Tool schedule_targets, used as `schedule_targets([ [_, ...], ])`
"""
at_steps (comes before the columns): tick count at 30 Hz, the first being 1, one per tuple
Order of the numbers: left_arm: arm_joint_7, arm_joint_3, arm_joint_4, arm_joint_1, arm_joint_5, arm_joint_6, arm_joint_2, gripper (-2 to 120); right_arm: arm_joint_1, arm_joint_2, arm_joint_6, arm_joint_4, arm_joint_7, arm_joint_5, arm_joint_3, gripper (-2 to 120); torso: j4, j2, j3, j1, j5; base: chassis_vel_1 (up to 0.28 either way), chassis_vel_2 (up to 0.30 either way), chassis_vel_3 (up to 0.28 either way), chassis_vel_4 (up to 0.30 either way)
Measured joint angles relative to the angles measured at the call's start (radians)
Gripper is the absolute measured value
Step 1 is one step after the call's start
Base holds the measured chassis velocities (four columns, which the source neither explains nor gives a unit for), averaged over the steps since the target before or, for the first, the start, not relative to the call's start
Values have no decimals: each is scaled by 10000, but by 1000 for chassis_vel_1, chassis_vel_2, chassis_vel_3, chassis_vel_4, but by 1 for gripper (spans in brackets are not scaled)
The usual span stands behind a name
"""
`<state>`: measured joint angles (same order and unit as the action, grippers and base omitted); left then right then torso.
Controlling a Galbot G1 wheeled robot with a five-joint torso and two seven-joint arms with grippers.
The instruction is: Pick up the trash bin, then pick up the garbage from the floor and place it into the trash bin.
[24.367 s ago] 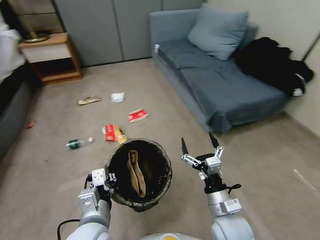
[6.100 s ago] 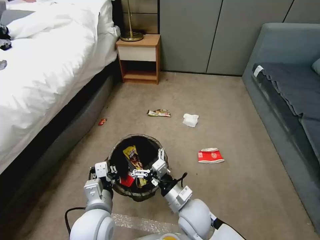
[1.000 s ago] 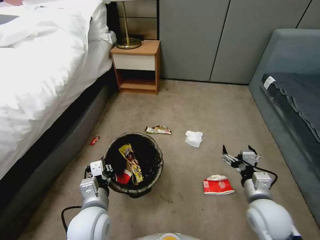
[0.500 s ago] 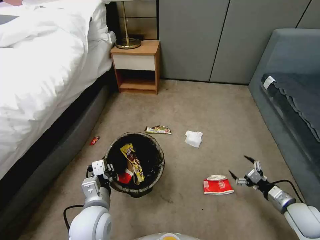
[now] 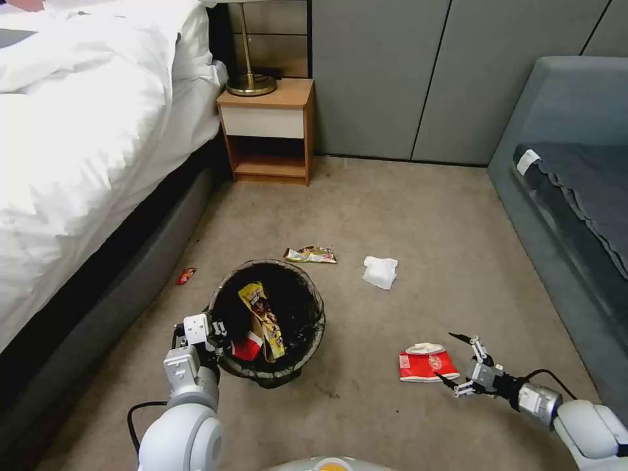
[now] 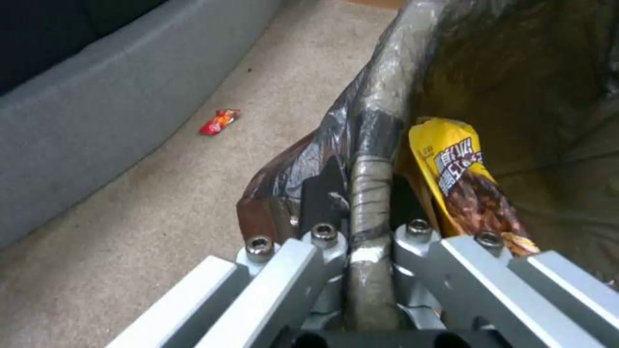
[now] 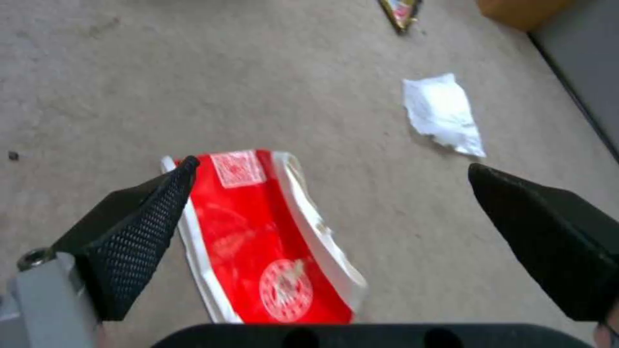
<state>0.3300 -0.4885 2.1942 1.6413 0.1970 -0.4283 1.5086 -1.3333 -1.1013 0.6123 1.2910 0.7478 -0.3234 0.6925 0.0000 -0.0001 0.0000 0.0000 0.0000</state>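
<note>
The trash bin [image 5: 313, 297], a round bucket lined with a dark bag, hangs just above the carpet. My left gripper [image 5: 214, 336] is shut on its near-left rim [image 6: 367, 159]. Inside stand a yellow snack wrapper [image 5: 263, 319] [image 6: 459, 175] and a red piece [image 5: 247, 347]. Garbage on the floor: a flat red-and-white wrapper [image 5: 424, 364] [image 7: 258, 237], a white tissue wad [image 5: 380, 271] [image 7: 444, 113], a colourful wrapper [image 5: 311, 254] and a small red wrapper [image 5: 186, 275] [image 6: 219, 121]. My right gripper [image 5: 447, 357] [image 7: 332, 166] is open, low over the carpet at the red-and-white wrapper's right end, fingers straddling it.
A bed with white bedding [image 5: 78, 131] and its grey base [image 5: 111, 294] run along the left. A wooden nightstand [image 5: 268, 124] with a brass lamp [image 5: 252, 82] stands at the back. A blue-grey sofa [image 5: 569, 176] lines the right. Bare carpet lies between.
My right arm has dropped and swung in from the right, bringing its open fingers down to the red-and-white wrapper's end. The left arm and the bin have barely moved.
</note>
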Motion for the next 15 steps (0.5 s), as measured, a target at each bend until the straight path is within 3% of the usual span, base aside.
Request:
schedule_targets([
  [15, 0, -60, 81, 107, -15, 22, 10, 0, 1370, -489, 83, -2518, -956, -655, -472, 100, -1, 0, 0, 0, -1, 0, 0, 0, 0],
])
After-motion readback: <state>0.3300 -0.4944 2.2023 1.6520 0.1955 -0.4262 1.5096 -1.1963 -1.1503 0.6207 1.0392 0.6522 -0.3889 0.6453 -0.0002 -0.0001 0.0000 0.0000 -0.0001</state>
